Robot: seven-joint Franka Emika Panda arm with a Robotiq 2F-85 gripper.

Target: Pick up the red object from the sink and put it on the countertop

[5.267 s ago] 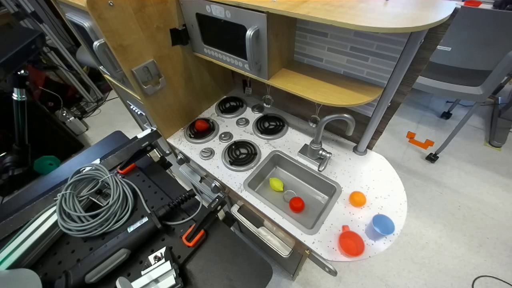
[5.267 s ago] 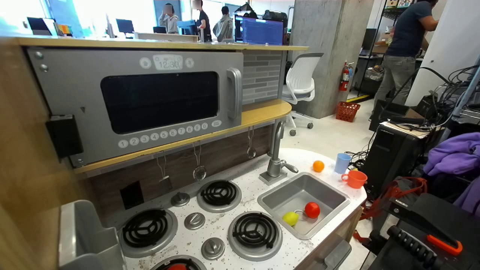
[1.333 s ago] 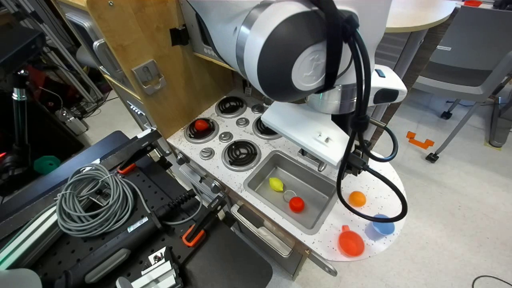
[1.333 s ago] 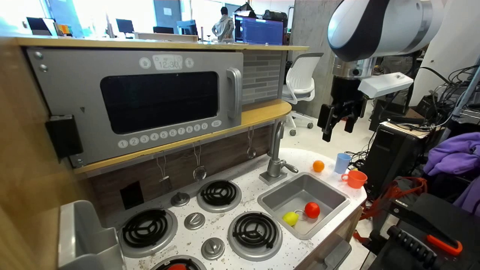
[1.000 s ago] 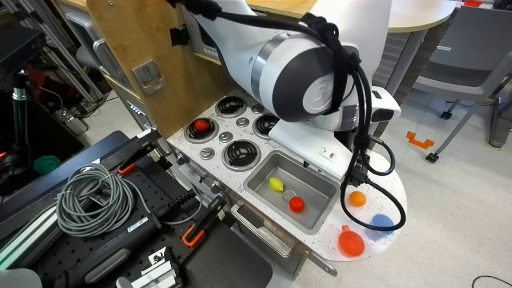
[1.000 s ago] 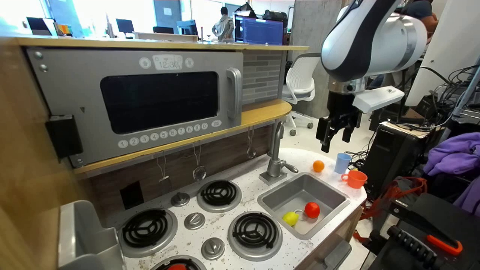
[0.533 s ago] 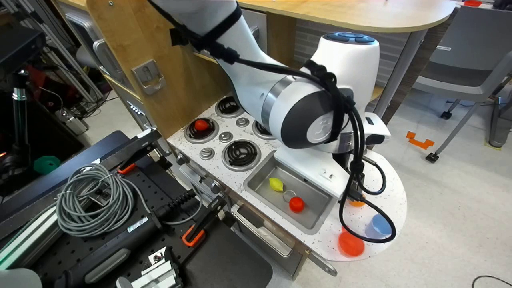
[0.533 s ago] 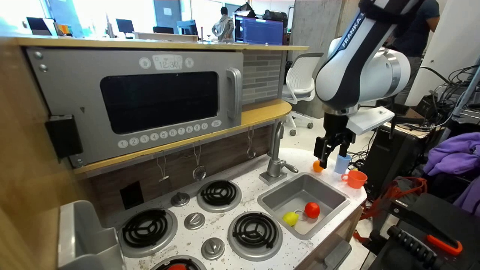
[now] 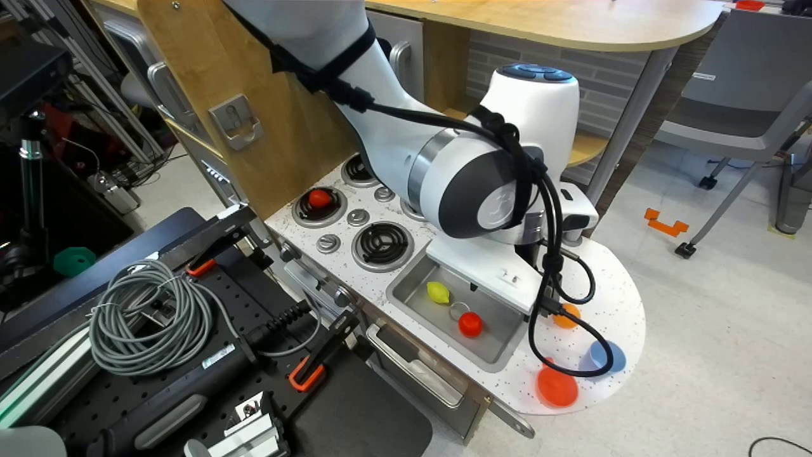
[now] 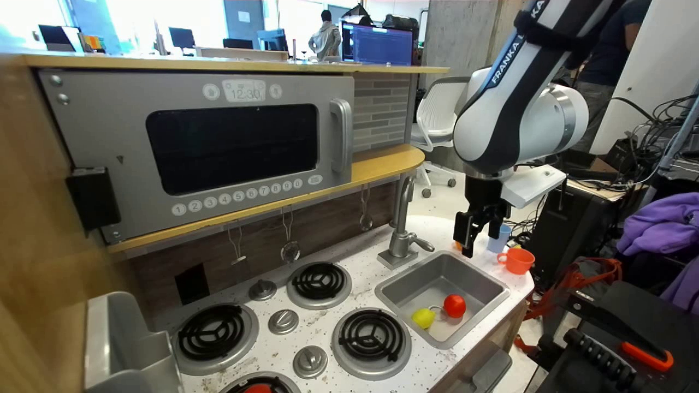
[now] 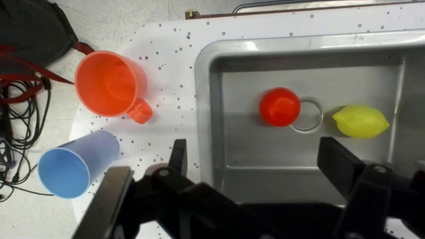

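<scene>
Surface (image 11: 171, 43): speckled white, with the sink (image 11: 204, 99) let into it.
Round red toy (image 11: 280, 107): on the sink floor at the edge of the drain (image 11: 309, 115), apart from the toy lemon (image 11: 361, 121); no long axis shows.
Fingers (image 11: 337, 166): wide apart, holding nothing.
Way to red toy: lower than the fingers, farther from the faucet (image 10: 401, 243); in the wrist view, nearer the lemon-side finger.
Next move: we should probably shift across, then descend.
</scene>
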